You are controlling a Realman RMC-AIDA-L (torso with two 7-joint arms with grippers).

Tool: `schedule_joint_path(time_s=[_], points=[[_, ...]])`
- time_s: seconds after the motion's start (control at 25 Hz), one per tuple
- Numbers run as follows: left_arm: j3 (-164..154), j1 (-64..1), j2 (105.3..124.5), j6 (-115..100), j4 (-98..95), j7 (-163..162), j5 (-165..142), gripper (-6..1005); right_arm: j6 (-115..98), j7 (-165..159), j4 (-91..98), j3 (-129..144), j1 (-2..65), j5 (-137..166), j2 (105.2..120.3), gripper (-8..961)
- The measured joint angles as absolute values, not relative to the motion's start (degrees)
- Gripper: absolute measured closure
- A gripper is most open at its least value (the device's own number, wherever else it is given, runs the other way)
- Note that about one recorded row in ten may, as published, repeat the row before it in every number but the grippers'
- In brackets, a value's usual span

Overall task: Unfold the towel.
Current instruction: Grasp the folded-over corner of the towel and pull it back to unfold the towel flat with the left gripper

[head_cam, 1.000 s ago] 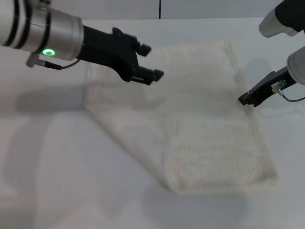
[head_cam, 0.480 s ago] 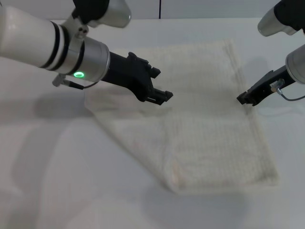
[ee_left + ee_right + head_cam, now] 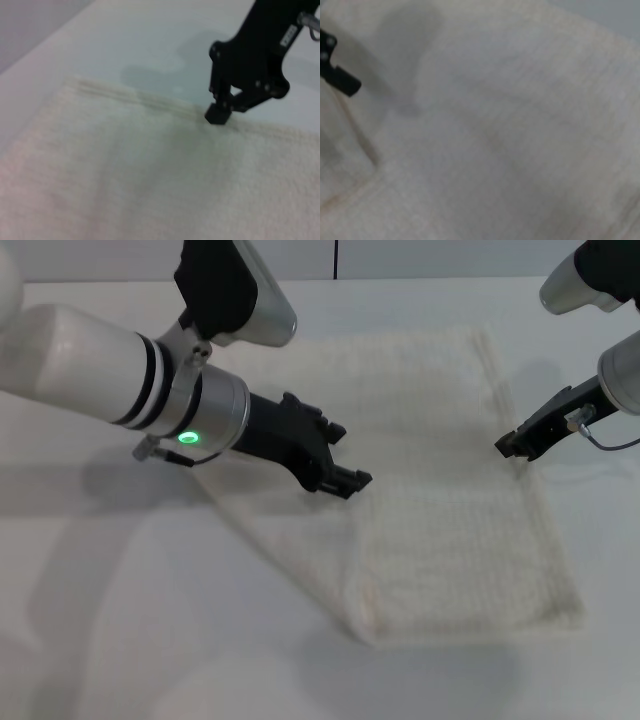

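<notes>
The cream-white towel lies flat on the table, its left side ending in a diagonal folded edge that runs toward the near corner. My left gripper hovers open over the towel's middle-left, close above the cloth, with nothing between its fingers. My right gripper rests at the towel's right hem. The left wrist view shows that right gripper with its tip touching the hem of the towel. Cloth from the towel fills the right wrist view, with one of the left gripper's fingers at the side.
The white table stretches around the towel on all sides. A dark vertical seam shows in the wall at the back. No other objects are in view.
My left arm has swung in from the far left, and its gripper has moved nearer and rightward over the towel's middle. The right gripper has stayed at the right hem.
</notes>
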State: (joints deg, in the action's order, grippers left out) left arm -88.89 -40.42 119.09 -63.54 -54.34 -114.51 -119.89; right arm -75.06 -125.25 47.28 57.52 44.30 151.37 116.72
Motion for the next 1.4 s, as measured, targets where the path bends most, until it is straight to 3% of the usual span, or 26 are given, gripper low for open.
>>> schedule_joint_path(time_s=[1.4], points=[[-98.4, -40.1, 119.09, -54.6, -49.0, -114.5, -112.5, 390, -75.2, -125.3, 46.8, 58.0, 44.5, 151.2, 117.25, 955]])
